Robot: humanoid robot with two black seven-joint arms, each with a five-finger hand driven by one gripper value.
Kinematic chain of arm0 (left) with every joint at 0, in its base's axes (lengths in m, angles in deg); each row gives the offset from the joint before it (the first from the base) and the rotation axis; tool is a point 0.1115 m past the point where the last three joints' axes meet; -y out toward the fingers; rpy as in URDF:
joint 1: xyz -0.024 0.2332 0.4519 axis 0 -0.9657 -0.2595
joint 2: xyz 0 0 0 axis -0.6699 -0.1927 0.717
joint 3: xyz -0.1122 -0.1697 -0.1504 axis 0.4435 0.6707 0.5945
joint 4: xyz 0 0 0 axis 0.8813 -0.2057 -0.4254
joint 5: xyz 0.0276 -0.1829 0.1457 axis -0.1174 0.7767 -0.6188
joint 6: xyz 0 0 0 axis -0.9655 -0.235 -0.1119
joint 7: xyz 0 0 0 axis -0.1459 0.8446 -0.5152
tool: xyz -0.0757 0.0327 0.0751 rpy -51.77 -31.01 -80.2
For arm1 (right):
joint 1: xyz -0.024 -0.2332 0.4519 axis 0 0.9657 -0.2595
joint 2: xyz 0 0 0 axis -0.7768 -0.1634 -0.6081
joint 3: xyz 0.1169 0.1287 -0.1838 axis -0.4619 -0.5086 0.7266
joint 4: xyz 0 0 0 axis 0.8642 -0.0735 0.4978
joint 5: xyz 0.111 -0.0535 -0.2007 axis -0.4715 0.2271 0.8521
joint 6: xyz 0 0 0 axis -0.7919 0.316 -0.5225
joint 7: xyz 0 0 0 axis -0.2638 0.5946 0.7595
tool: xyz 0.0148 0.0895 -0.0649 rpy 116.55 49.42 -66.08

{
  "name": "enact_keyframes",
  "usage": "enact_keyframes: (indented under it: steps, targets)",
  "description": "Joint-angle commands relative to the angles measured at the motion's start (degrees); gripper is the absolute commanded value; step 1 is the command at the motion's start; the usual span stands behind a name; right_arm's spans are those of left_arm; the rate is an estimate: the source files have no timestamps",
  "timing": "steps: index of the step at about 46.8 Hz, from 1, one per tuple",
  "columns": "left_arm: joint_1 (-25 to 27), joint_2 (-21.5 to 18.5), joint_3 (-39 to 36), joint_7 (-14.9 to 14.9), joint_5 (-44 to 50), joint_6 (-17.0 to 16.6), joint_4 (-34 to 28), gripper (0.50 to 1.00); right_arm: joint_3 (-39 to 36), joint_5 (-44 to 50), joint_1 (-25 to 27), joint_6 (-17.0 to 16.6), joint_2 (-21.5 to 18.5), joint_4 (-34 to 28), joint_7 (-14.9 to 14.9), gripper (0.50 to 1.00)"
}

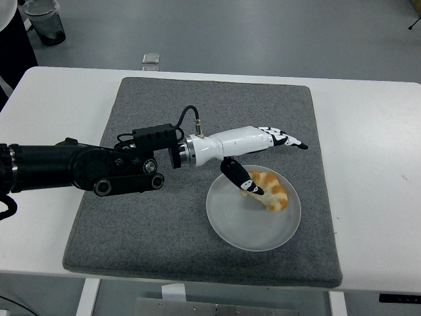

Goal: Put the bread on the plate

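1 bread on 1 plate — left robot hand above, fingers apart, holding nothing.

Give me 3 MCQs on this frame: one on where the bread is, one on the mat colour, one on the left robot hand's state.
1. Where is the bread?
A. On the plate
B. On the bare table
C. In the robot hand

2. What colour is the mat under the plate?
A. Blue
B. Grey
C. Red

3. What state is the left robot hand in?
A. Closed around the bread
B. Closed on the plate rim
C. Open, fingers extended, holding nothing

Answers:
1. A, the bread lies on the right part of the clear round plate.
2. B, the mat is a grey square on the white table.
3. C, the fingers stretch out straight above the plate, with only the thumb pointing down beside the bread.
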Motion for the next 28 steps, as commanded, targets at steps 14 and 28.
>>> enact_keyframes:
  steps: [14,28]
  targets:
    - [-0.4,-3.2,14.0,-0.5,13.9,13.1,0.6,0.99,0.0,0.0,0.1,0.0,0.0,0.0,0.0,0.932]
    - [0.2,-3.6,20.1,-0.7,30.2,15.5,10.8,0.99,0.0,0.1,0.1,-0.1,0.0,0.0,0.0,0.93]
